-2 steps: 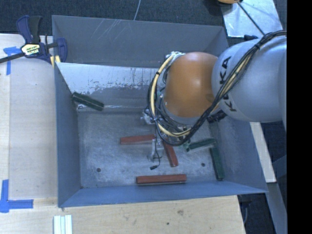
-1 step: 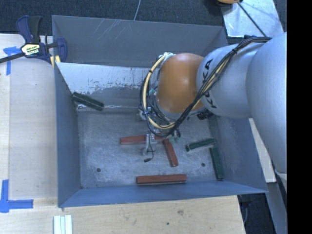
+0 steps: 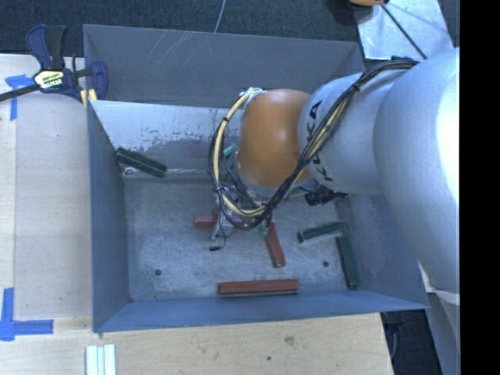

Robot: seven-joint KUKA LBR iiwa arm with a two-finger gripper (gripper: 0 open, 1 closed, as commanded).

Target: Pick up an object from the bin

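At the frame's centre the gripper (image 3: 221,237), open or closed I cannot tell, is just beside a small red-brown block (image 3: 205,223), so I think it may push the block away.

Arm (image 3: 383,131) leaning in from right, wrist pointing down. Orange cover (image 3: 269,135) capping wrist, cables (image 3: 221,143) looping round it. Gripper (image 3: 221,234) hanging low beneath cover.
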